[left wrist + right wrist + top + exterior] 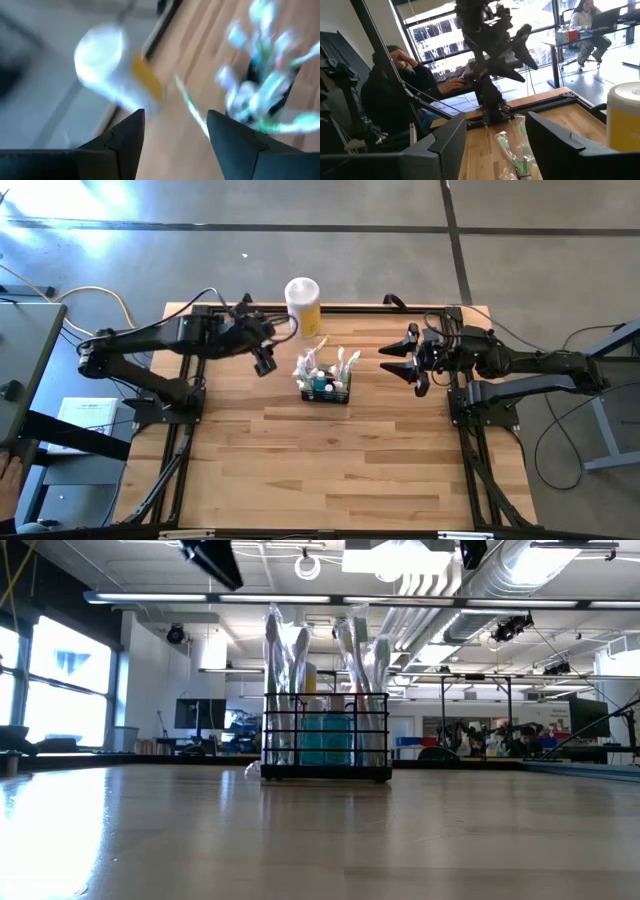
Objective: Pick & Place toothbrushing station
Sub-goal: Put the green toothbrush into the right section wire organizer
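Observation:
The toothbrushing station, a small black wire-mesh basket holding wrapped toothbrushes and a blue bottle, stands on its base on the wooden table, a little beyond the middle; it also shows in the low view and, blurred, in the left wrist view. My left gripper is open in the air to the basket's left. My right gripper is open in the air to the basket's right. Neither touches anything.
A tall yellow-and-white canister stands at the table's far edge, just behind the basket; it also shows in the right wrist view. A person sits beyond the table's left side. Bare table lies toward the near edge.

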Controlling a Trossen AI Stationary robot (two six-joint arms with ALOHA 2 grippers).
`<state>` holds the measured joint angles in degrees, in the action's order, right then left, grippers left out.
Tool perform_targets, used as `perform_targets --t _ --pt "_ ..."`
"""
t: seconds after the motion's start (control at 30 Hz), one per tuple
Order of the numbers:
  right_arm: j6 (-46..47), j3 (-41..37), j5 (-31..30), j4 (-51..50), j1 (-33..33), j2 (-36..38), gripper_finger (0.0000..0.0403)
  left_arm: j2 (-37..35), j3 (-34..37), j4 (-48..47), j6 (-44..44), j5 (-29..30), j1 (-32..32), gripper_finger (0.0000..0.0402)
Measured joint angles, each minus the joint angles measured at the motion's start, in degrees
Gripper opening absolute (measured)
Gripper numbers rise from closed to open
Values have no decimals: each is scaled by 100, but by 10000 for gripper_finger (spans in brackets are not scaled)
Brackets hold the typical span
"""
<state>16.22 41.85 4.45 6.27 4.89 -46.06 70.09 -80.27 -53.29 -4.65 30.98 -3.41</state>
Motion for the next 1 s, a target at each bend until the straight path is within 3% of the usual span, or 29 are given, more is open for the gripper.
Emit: perform_targets --t 0.17,0.33,0.47,0.6,0.77,0.87,1.0 --pt "-39 0 -2 4 50 -42 196 15 302 -857 -1132 -738 -609 207" --pt "-104 -1 11 -4 51 -119 196 30 1257 -178 -1164 -1748 -786 207" --pt "-101 -2 15 -7 52 -121 196 30 1997 328 -751 -2171 -784 207" --pt "-87 -2 15 -7 52 -121 196 30 2684 1223 -642 -2343 -784 207" --pt "-84 -2 15 -8 52 -121 196 33 3544 3143 -442 -2445 -784 207" --pt "-84 -2 15 -7 52 -121 196 33 4082 4124 -415 -2399 -784 207" --pt "-92 -2 15 -7 52 -121 196 33 4580 4735 -418 -2097 -784 207"
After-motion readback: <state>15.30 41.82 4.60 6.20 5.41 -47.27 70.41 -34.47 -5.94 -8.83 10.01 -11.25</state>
